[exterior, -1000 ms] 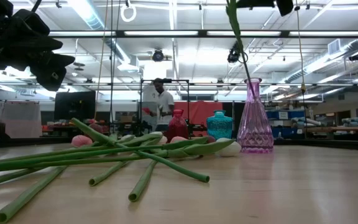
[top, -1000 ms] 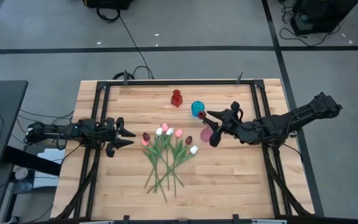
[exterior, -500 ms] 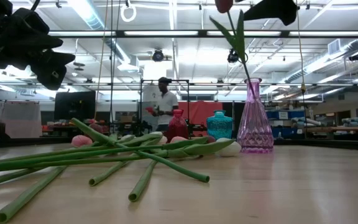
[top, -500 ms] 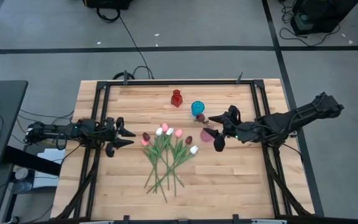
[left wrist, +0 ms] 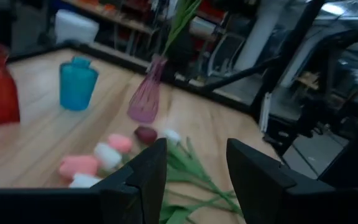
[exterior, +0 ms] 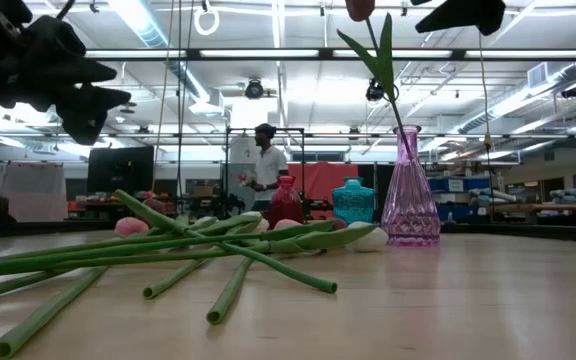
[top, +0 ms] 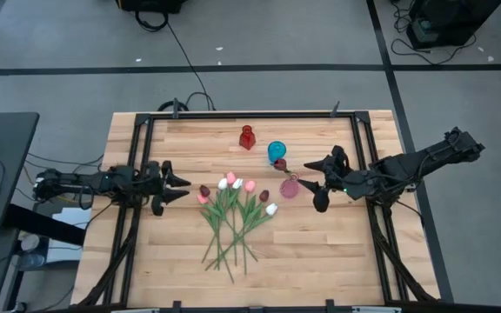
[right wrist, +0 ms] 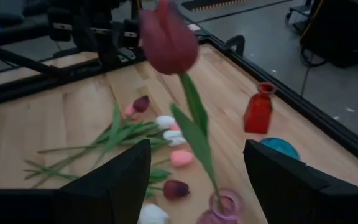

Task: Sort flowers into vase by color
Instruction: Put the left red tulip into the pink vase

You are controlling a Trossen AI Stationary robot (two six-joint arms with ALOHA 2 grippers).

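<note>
Right of centre in the high view, the right gripper (top: pixel 317 181) is hovering with its dark fingers spread apart and holding nothing, just right of the clear pink glass vase (top: pixel 290 186). A dark maroon tulip on a long green stem (right wrist: pixel 168 38) is standing upright in that vase. At centre frame, the remaining white, pink and maroon tulips (top: pixel 233 217) are lying fanned on the wooden table (top: pixel 181 252). At left, the left gripper (top: pixel 175 188) is waiting, fingers parted, near them. A small red vase (top: pixel 247 137) and a teal vase (top: pixel 276 152) are standing above.
</note>
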